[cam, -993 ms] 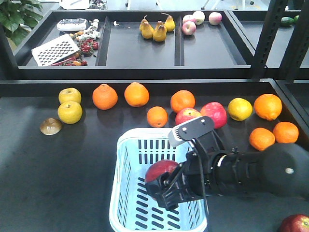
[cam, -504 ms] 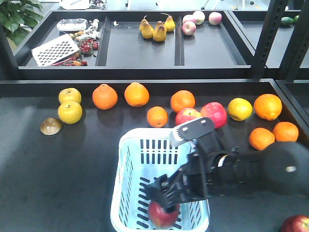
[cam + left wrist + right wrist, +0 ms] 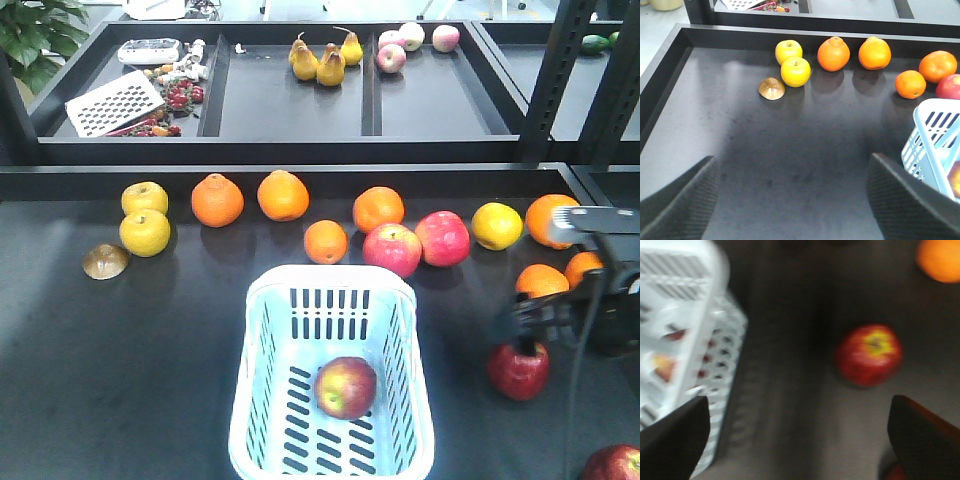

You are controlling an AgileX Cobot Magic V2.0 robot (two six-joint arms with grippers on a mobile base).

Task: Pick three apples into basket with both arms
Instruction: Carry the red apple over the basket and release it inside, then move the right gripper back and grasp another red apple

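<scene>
**Operator:** Where do my apples stand?

**Spotter:** You have 1 of 3 in. A dark red apple (image 3: 346, 387) with a yellowish-green blush lies on the slotted floor of the pale blue-white plastic basket (image 3: 330, 275), near its middle. 1 second ago your right gripper (image 3: 800, 440) held it clamped above the basket, and half a second ago it was down inside with the fruit. Now your right arm (image 3: 610, 320) has swung off to the basket's right, over the dark matte table (image 3: 150, 350). The pair of pinkish-red apples (image 3: 392, 248) it partly hid shows whole behind the basket.

**Operator:** And the gripper itself?

**Spotter:** Your right wrist view, blurred, shows 2 black fingers spread wide at the bottom corners, holding nothing. A second dark red apple (image 3: 518, 368), glossy with a yellow stem hollow, sits on the table ahead of them, touching neither. From the front, the gripper hangs just above it. The third apple (image 3: 612, 463) is cut off by the lower right corner.

**Operator:** Left side?

**Spotter:** Your left gripper (image 3: 790, 200) is spread too, 2 textured black fingers over the table, with the basket's corner at its right.

**Operator:** Any writing?

**Spotter:** Whatever is printed on the white device (image 3: 150, 50) at the back left is too small to read.
</scene>
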